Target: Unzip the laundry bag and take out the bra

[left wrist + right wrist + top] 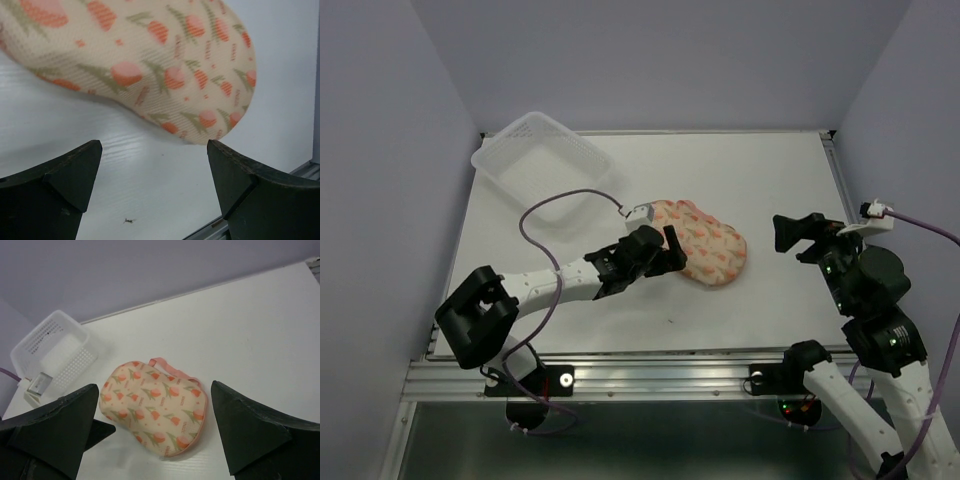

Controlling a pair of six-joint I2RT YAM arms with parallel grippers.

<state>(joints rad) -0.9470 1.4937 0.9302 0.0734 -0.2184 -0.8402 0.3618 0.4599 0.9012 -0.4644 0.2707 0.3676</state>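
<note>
Step in hand: unzipping, judged not yet begun. Peach-pink peanut-shaped laundry bag (705, 243) lies mid-table and appears zipped. Left gripper (154, 150) is spread wide, empty, just near-left of it. Right gripper (798, 238) is equally wide, empty, well apart right. Zipper pull must be located next. Open white table (770, 180) is seen right; white plastic rectangular basket (582, 142) far left.
</note>
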